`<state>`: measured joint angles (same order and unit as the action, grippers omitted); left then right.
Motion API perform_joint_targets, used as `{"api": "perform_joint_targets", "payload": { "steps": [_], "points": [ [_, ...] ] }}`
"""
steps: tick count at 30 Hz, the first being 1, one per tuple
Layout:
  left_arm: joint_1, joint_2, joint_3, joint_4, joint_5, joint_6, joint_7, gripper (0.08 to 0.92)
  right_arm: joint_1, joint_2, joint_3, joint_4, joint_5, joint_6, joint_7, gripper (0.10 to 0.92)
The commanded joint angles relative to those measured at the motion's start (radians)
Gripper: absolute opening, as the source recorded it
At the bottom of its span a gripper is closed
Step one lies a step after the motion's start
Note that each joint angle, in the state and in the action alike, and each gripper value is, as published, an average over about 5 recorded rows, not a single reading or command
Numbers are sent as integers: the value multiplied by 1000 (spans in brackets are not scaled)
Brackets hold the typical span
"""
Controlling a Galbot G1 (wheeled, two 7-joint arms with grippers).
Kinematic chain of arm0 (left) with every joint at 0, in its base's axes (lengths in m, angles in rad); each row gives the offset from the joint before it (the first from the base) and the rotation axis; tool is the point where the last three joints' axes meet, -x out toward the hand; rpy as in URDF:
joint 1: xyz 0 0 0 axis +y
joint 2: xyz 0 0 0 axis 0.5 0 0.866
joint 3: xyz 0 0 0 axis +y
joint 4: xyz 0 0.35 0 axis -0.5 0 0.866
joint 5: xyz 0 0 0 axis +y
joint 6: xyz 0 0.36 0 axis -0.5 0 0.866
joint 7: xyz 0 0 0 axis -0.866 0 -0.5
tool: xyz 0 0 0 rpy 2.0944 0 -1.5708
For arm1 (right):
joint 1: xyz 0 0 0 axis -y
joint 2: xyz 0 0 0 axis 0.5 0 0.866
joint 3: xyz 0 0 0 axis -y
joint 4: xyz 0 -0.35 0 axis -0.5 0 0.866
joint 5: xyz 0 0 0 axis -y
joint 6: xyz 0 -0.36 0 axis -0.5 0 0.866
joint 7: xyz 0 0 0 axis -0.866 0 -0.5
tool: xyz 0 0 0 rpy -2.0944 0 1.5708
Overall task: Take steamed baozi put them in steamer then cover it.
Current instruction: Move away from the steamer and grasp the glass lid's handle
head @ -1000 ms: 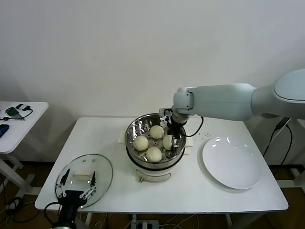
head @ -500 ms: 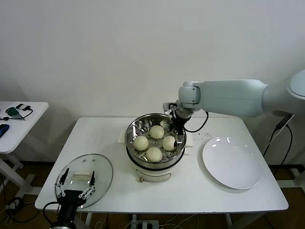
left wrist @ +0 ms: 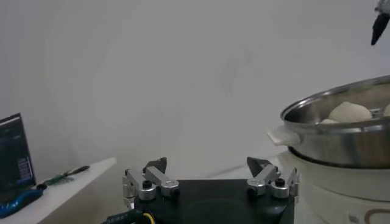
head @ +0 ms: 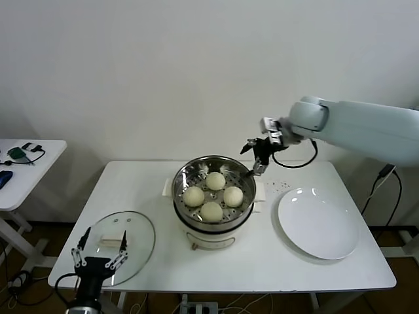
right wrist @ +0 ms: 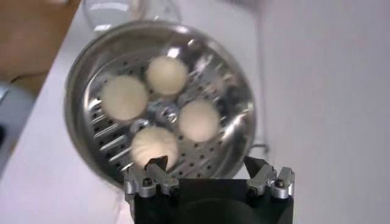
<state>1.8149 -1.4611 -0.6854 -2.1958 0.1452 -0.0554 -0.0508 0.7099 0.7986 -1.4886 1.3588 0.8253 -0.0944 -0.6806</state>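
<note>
Steamed baozi [head: 214, 194], four on the perforated tray inside the steamer [head: 185, 178], right gripper [head: 257, 154] spread and empty above the pot's far right rim, cover [head: 137, 233] on table, left gripper [head: 99, 254] spread over its near edge.

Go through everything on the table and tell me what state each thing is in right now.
steamer: uncovered, four buns on its perforated tray
steamed baozi: all four inside the steamer
cover: off, lying flat on the table
white plate: nothing on it
right gripper: open, holding nothing, raised beside the steamer
left gripper: open, over the cover
</note>
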Motion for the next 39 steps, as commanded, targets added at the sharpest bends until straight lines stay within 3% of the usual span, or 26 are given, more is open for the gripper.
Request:
{"api": "perform_joint_targets", "payload": {
  "steps": [1, 6, 16, 20, 29, 39],
  "points": [
    [-19, -9, -5, -5, 35, 6, 1, 823, -623, -348, 677, 71, -49, 268, 314, 823],
    [-20, -15, -9, -10, 63, 18, 2, 823, -1052, -324, 1106, 95, -82, 280, 390, 823],
    [-35, -31, -20, -25, 222, 64, 4, 823, -1631, -83, 1750, 177, -178, 291, 491, 823],
    [-41, -24, -42, -28, 436, 94, 14, 823, -1772, -10, 1888, 203, -196, 282, 490, 823],
    [-25, 9, -39, 16, 1238, 157, 79, 823, -1979, 119, 2082, 262, -216, 244, 479, 823],
    [-167, 6, 11, 279, 1474, 108, 13, 823, -2040, 188, 2121, 234, -277, 249, 458, 823]
  ]
}}
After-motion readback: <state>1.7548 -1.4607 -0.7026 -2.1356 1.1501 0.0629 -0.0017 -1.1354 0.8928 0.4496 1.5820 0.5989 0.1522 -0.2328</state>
